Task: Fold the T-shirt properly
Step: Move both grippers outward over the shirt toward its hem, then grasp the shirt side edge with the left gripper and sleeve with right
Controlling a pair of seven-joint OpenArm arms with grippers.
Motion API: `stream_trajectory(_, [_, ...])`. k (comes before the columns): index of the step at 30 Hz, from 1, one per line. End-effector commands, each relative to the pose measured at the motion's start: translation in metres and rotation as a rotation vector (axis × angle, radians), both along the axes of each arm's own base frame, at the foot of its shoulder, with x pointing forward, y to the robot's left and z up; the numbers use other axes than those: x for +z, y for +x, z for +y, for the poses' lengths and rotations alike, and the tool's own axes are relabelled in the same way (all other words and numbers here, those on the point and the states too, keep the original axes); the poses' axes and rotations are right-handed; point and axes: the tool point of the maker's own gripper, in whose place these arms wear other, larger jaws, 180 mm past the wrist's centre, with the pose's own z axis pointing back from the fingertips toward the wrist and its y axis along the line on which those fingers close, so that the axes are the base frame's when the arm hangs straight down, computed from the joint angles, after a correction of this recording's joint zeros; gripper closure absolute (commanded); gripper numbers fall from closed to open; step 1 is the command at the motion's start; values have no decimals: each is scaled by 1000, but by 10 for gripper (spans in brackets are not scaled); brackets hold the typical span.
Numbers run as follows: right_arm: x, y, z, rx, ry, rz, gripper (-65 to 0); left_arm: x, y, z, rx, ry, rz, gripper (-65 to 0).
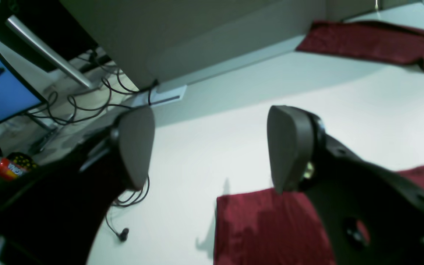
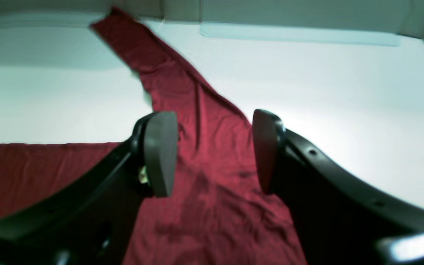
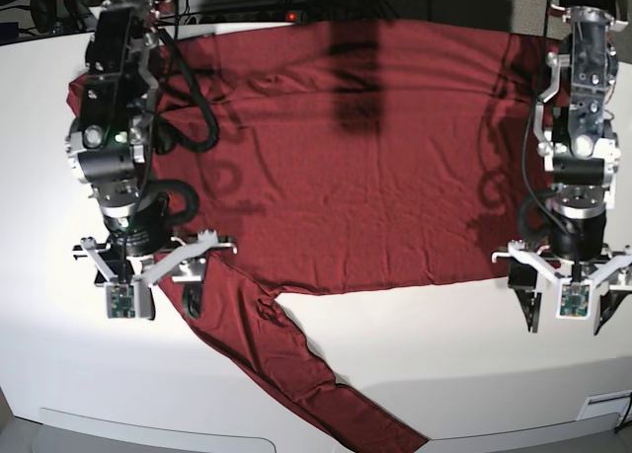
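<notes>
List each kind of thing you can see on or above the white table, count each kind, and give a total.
T-shirt, dark red, partly folded: 1
Grippers, both open and empty: 2, the left gripper and the right gripper
White table: 1
Total: 4
</notes>
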Motion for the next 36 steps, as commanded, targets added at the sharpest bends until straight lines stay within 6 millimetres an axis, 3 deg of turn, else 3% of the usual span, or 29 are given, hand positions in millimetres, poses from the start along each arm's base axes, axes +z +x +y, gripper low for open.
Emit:
stream_trajectory(1, [23, 6, 3, 5, 12, -81, -330, 23, 4, 3, 5, 17, -74, -455])
stream_trajectory(6, [59, 23, 16, 17, 82, -179, -330, 35, 12, -1, -17, -34, -100, -454])
stream_trajectory(10, [94, 37, 18, 22, 91, -263, -330, 48, 23, -19, -120, -35, -106, -454])
stream_trajectory(16, [124, 53, 28, 81, 97, -311, -330, 77, 39, -21, -138, -40, -156, -454])
stream_trajectory(20, [124, 69, 40, 159, 90, -295, -330, 92, 56, -14, -121, -38, -184, -454])
stream_trajectory(25, [102, 98, 49, 220, 73, -210, -330, 89, 89, 5, -70, -43, -151, -454])
stream_trajectory(29, [77, 126, 51, 236, 84, -103, -330, 73, 117, 27, -12, -56, -75, -454])
stream_trajectory(31, [62, 139, 53, 250, 81, -27, -330, 53, 132, 34, -10, -55, 18, -453])
stream_trajectory(33, [45, 149, 54, 261, 78, 60, -330, 19, 145, 40, -24, -88, 153, -453])
stream_trajectory(36, [15, 158, 53, 259, 81, 210, -330, -54, 153, 55, -27, -169, 395, -453])
